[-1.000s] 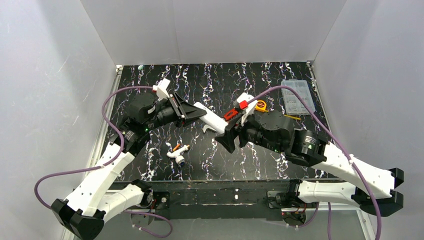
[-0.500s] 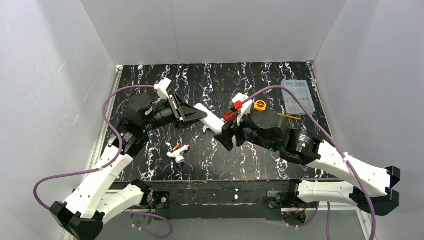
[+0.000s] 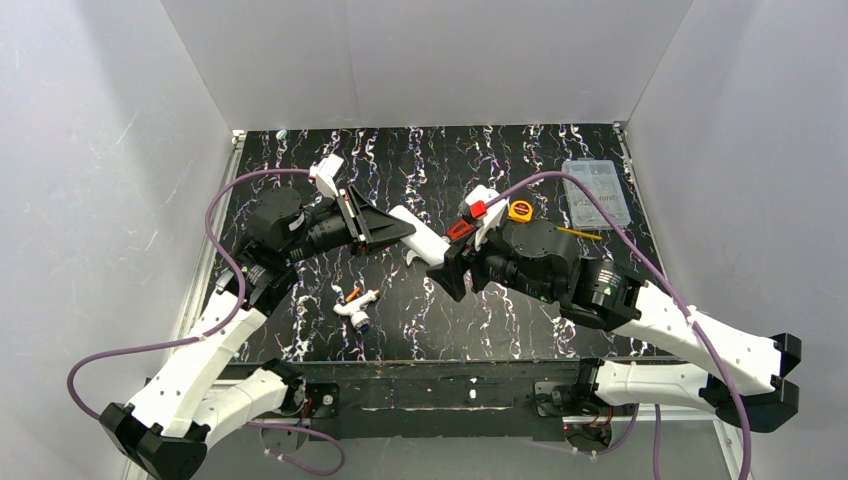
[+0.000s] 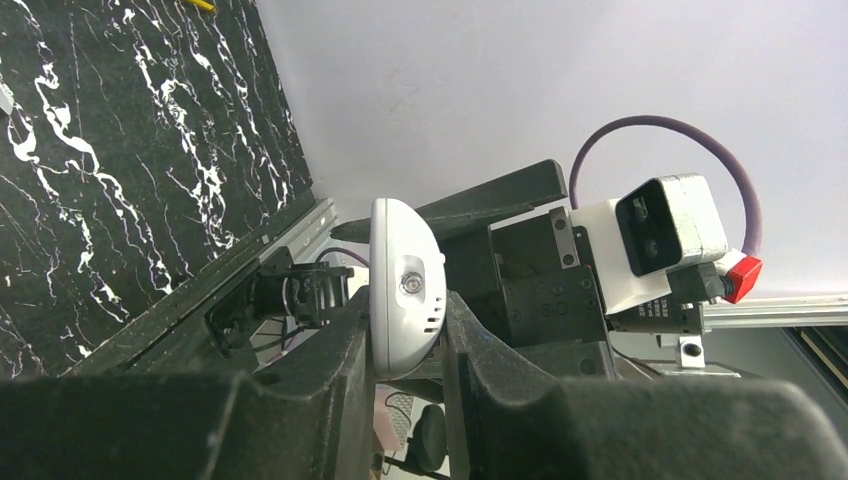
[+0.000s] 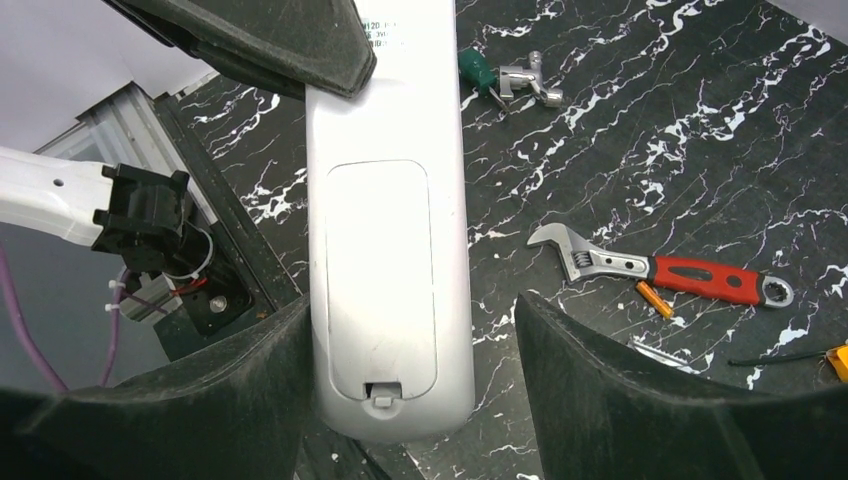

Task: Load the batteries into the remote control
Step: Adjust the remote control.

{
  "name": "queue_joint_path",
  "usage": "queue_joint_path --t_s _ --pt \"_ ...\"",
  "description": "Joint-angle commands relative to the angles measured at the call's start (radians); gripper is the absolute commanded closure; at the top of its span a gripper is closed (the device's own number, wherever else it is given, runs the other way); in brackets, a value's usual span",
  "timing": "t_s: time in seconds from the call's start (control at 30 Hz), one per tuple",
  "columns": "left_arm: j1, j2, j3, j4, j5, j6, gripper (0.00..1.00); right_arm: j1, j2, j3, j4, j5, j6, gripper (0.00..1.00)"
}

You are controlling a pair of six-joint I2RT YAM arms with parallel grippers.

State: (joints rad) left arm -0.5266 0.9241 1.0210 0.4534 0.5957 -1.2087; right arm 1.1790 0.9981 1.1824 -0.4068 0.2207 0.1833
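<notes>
Top view, remote control (image 3: 425, 240): held off the tabletop (image 3: 450, 325), my left gripper (image 3: 402, 227) clamped on one end, the right gripper (image 3: 450, 264) at the other.
Top view, orange battery (image 3: 352, 294): lying on the tabletop just beside the white tube tool (image 3: 358, 310).
Left wrist: I see both fingers (image 4: 330, 360) pressed tight against the remote's rounded end (image 4: 405, 285).
Right wrist: fingers (image 5: 600, 390) spread around the remote's back, battery cover (image 5: 380, 270) shut, one finger clear of it; an orange battery (image 5: 655, 298) lies beside the red-handled wrench (image 5: 695, 278).
</notes>
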Motion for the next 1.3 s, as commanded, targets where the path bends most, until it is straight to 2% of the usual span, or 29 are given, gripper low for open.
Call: queue_joint_path --t_s 0.0,0.23,0.37,0.77,0.87,0.97,1.03,1.2,1.23,1.27 --pt "-0.004 -0.018 0.007 0.084 0.055 -0.002 1.0 -0.002 0.009 0.023 0.069 -0.012 -0.008 0.25" --pt "-0.004 -0.009 0.007 0.108 0.072 -0.023 1.0 -0.004 0.019 0.023 0.093 -0.027 -0.008 0.25" --pt "-0.004 -0.006 0.008 0.115 0.079 -0.027 1.0 -0.004 0.02 0.023 0.101 -0.04 -0.008 0.31" --pt "-0.004 0.009 0.01 0.127 0.107 -0.042 1.0 -0.01 0.007 0.017 0.115 -0.061 -0.016 0.37" --pt "-0.004 0.01 0.009 0.125 0.111 -0.042 1.0 -0.01 0.005 0.016 0.115 -0.077 -0.022 0.48" --pt "-0.004 0.01 0.011 0.117 0.113 -0.038 1.0 -0.01 0.005 0.011 0.115 -0.088 -0.023 0.7" --pt "-0.004 0.007 0.015 0.108 0.113 -0.031 1.0 -0.01 0.005 0.008 0.115 -0.089 -0.023 0.8" --pt "-0.006 0.001 0.018 0.104 0.052 -0.014 0.65 -0.01 0.018 0.007 0.135 -0.075 -0.006 0.91" --pt "-0.009 -0.003 0.017 0.107 0.028 -0.007 0.56 -0.011 0.025 0.014 0.137 -0.065 0.004 0.93" --pt "-0.011 -0.009 0.016 0.111 -0.002 0.006 0.44 -0.01 0.033 0.021 0.14 -0.059 0.014 0.95"
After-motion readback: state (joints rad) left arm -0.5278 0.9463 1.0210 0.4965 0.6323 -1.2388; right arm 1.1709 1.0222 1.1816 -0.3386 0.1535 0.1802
